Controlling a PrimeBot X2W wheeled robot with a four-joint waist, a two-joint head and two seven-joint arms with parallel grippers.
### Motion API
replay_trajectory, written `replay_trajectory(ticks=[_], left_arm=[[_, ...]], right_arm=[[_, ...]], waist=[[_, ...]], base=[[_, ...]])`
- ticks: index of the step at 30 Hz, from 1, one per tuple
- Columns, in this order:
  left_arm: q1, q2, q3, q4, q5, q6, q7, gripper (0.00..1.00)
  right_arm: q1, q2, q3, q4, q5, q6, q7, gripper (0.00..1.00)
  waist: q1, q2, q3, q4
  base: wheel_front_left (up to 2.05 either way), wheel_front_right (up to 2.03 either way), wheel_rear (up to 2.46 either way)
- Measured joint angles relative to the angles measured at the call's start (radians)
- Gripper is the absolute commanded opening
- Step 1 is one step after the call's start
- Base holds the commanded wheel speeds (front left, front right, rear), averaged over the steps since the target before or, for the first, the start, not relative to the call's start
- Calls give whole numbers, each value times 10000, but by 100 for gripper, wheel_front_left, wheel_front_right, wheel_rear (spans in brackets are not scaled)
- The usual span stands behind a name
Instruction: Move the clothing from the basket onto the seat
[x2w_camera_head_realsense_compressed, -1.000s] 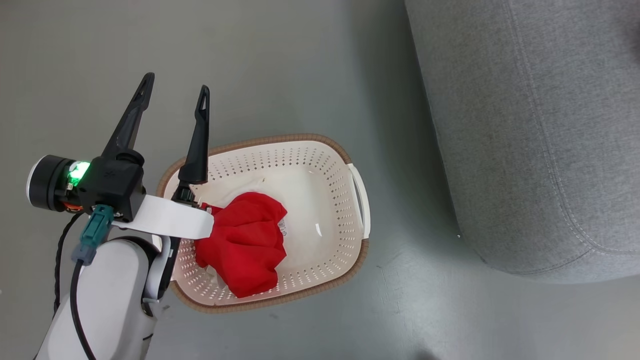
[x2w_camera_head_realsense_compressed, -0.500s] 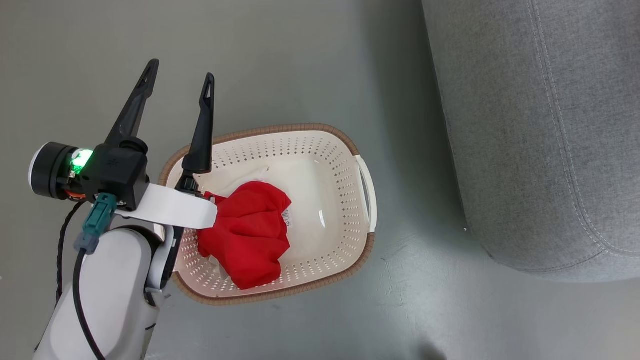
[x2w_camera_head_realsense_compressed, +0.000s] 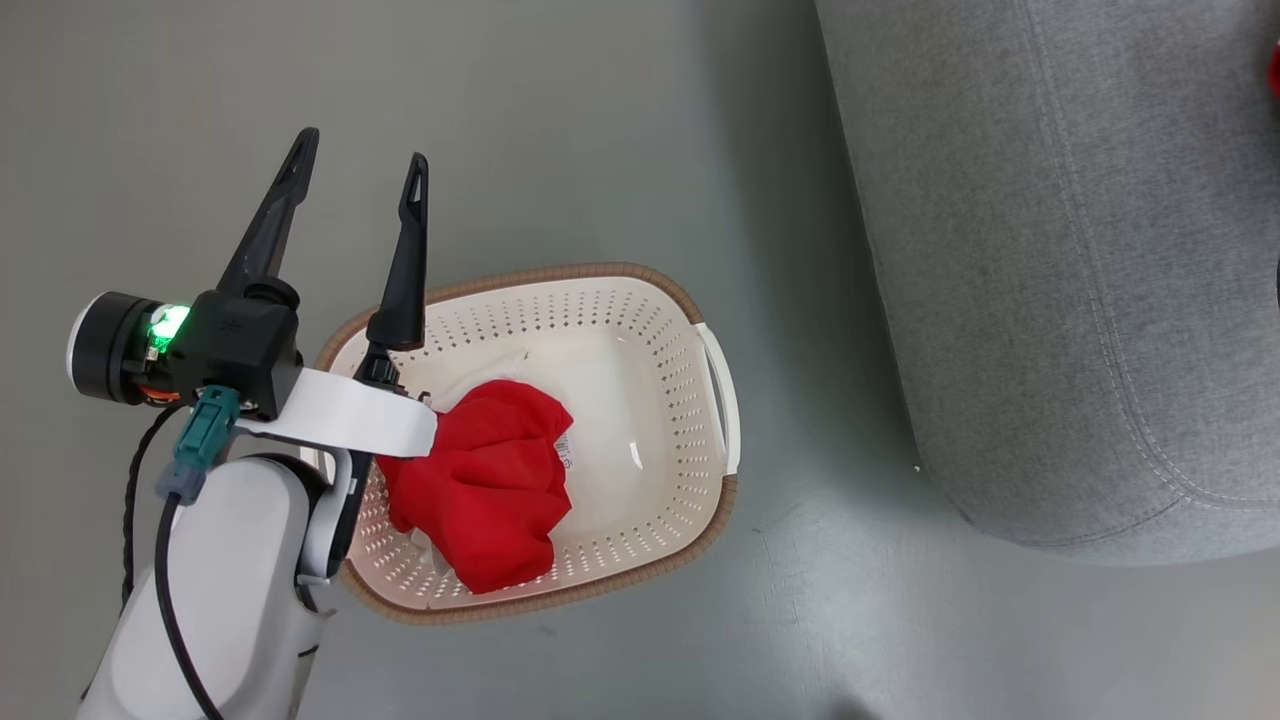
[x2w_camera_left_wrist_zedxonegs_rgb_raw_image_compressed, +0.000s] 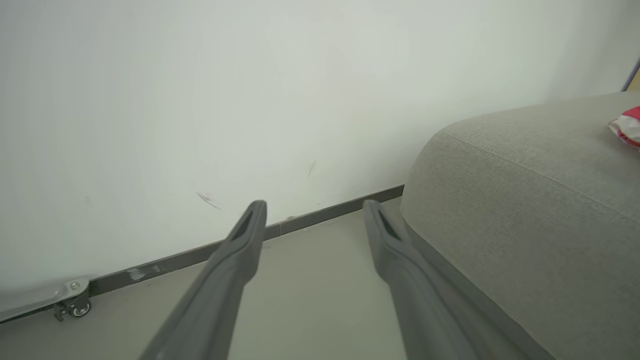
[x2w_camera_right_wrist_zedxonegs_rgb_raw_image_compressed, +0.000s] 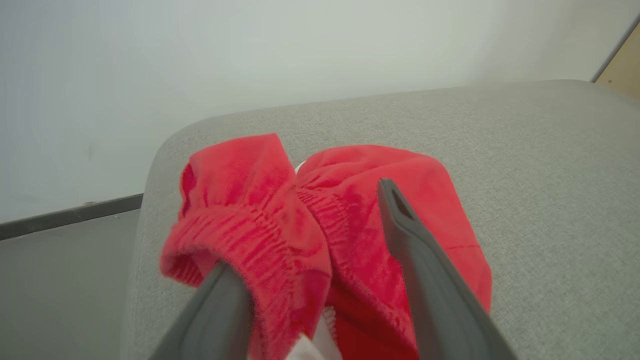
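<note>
Two pieces of red clothing are counted: a first garment (x2w_camera_head_realsense_compressed: 480, 500) and a second garment (x2w_camera_right_wrist_zedxonegs_rgb_raw_image_compressed: 350, 225). One basket (x2w_camera_head_realsense_compressed: 560, 273) and one seat (x2w_camera_head_realsense_compressed: 1050, 300) are shown. Two grippers are seen, the left gripper (x2w_camera_head_realsense_compressed: 360, 155) and the right gripper (x2w_camera_right_wrist_zedxonegs_rgb_raw_image_compressed: 305, 227), each with two dark fingers (x2w_camera_head_realsense_compressed: 405, 270). One caster wheel (x2w_camera_left_wrist_zedxonegs_rgb_raw_image_compressed: 77, 307) is noted.

A basket (x2w_camera_head_realsense_compressed: 600, 310) stands on the floor (x2w_camera_head_realsense_compressed: 600, 120), with a seat (x2w_camera_head_realsense_compressed: 1050, 280) apart to its right. One garment (x2w_camera_head_realsense_compressed: 490, 480) lies in the basket's left half. A second garment (x2w_camera_right_wrist_zedxonegs_rgb_raw_image_compressed: 345, 200) lies on the seat near its corner, with a wall (x2w_camera_right_wrist_zedxonegs_rgb_raw_image_compressed: 250, 50) behind.
</note>
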Motion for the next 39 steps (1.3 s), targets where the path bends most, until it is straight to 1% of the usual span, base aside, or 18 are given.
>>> replay_trajectory(ticks=[4,12,17,26,32,33,39], left_arm=[[1,-167,35,100,-33,2,-17,100],[2,-282,92,318,-138,4,-104,100],[31,-349,138,458,-196,15,-136,100],[300,-441,437,723,-416,104,-176,100],[457,-464,587,842,-529,134,-180,100],[468,-476,616,853,-539,190,-196,100],[780,-558,771,951,-637,203,-261,100]], right_arm=[[253,98,197,-27,107,0,-17,100],[825,119,790,-322,320,0,-236,100],[1304,364,1298,-709,322,0,-351,100],[2014,594,1925,-1578,656,0,-451,100],[2543,558,2151,-2209,740,0,-533,100],[2596,533,2178,-2326,761,0,-539,100],[2815,420,2435,-3070,759,0,-541,100]], waist=[[0,0,-146,-59],[0,0,-453,-169],[0,0,-661,-258],[0,0,-1050,-376],[0,0,-1332,-391],[0,0,-1382,-388],[0,0,-1705,-331]], base=[[0,0,0],[0,0,0],[0,0,0],[0,0,0],[0,0,0],[0,0,0],[0,0,0]])
